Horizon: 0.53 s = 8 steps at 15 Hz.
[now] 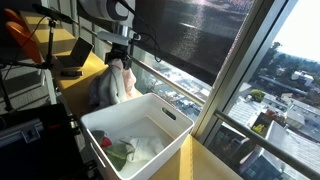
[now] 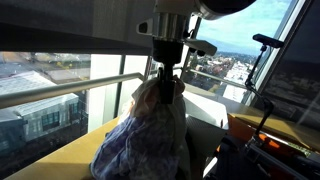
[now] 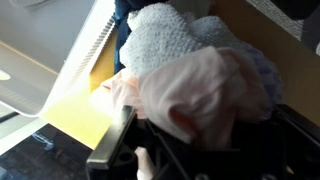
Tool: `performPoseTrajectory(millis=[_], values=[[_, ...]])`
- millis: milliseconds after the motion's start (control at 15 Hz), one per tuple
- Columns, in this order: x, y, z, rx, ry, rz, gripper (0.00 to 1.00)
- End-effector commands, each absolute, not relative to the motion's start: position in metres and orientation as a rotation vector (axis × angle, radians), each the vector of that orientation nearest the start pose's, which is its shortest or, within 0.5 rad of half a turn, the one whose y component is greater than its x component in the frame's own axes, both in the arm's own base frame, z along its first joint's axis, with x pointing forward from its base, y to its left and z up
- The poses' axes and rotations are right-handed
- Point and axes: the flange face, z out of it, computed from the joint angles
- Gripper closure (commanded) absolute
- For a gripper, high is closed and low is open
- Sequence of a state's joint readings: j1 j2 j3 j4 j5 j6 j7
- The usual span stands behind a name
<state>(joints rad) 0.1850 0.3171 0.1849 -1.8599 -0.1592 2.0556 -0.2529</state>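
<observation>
Pink and blue-grey fabric bundle (image 2: 140,140) hangs limp: likely soft, light. End effector (image 2: 166,88) pinches its top; bunched folds probably grip best.

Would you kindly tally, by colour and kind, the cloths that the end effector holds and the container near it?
Soft pink cloth, held in the end effector: 1
Pale grey fluffy cloth, bunched with it: 1
White plastic bin: 1
Total: 3
</observation>
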Motion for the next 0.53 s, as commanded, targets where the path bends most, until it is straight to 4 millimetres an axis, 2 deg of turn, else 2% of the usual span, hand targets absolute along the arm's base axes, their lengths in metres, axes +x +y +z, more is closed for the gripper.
performPoseTrajectory(millis=[0, 67, 200, 467], values=[[0.548, 0.211, 0.337, -3.023, -1.167, 0.145, 0.75], [0.546, 0.213, 0.338, -3.022, -1.181, 0.139, 0.74], [0.546, 0.212, 0.347, -3.027, -1.180, 0.112, 0.60], [0.563, 0.197, 0.389, -3.050, -1.124, 0.021, 0.31]])
